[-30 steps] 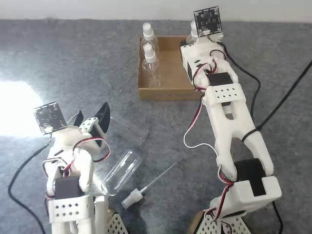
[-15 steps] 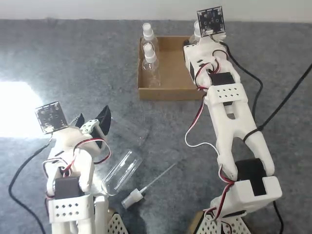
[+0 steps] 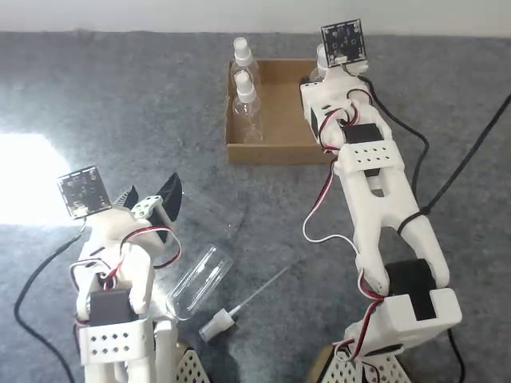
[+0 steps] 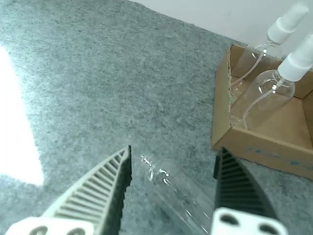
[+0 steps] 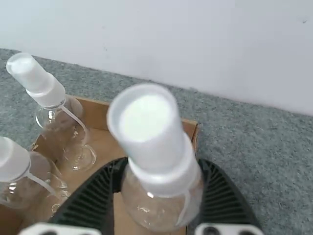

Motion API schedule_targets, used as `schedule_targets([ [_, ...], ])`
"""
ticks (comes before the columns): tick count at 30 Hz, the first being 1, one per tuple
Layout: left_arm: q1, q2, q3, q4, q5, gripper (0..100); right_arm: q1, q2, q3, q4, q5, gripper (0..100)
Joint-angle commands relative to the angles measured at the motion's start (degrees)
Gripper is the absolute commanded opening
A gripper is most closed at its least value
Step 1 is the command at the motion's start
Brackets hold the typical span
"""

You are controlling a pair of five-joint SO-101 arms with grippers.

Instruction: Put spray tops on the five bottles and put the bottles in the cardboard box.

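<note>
**benchwatcher:** anything actually change in the last second, or is it just sitting there?

**gripgeek:** Small move on the right side only. The right arm has dipped a bit lower over the cardboard box, at its far right corner. The right gripper is clamped around the neck of a spray-topped bottle, held upright over the box floor. Can't tell whether the bottle is touching down yet.

**benchwatcher:** and the left?

**gripgeek:** Hasn't budged. The left gripper is spread wide with nothing in it, and an uncapped bottle lies on its side on the grey table just ahead of its fingers. The loose spray top is near a second uncapped bottle's end, not on it.

**benchwatcher:** so progress-wise?

**gripgeek:** Two finished bottles stand along the box's left side. My guess is this one's about to be dropped in as the third, and then the lying bottles need their tops.
</note>
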Motion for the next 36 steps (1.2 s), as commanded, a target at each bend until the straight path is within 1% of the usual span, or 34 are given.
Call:
schedule_targets([
  [1, 0.18, -0.88, -1.45, -1.23, 0.26, 26, 0.66, -1.54, -1.49, -1.27, -0.62, 8.6],
  [5, 0.18, -0.88, 0.75, -5.36, 0.26, 26, 1.01, -0.92, -1.32, -1.27, -0.62, 8.6],
  [8, 0.18, -0.88, 1.01, -6.51, 0.26, 26, 1.10, -1.10, -1.23, -1.27, -0.53, 8.6],
  [19, 0.26, -0.88, 0.92, -6.77, 0.26, 26, 0.66, -0.84, -1.05, -0.75, -0.53, 8.6],
  [23, 0.35, -0.88, 0.92, -6.77, 0.26, 26, 0.92, -0.84, 1.05, -1.36, -0.53, 8.6],
  [28, 3.69, -0.88, 1.89, -6.86, 0.09, 26, 1.10, -0.84, 1.58, -1.36, -0.53, 8.6],
  [33, 3.87, -0.88, 1.98, -6.86, -0.97, 26, 0.84, -0.92, 1.23, -1.36, -0.53, 8.6],
  [36, 3.87, -0.88, 2.07, -6.77, -2.11, 26, 1.01, -0.84, 1.49, -4.09, -0.53, 8.6],
])
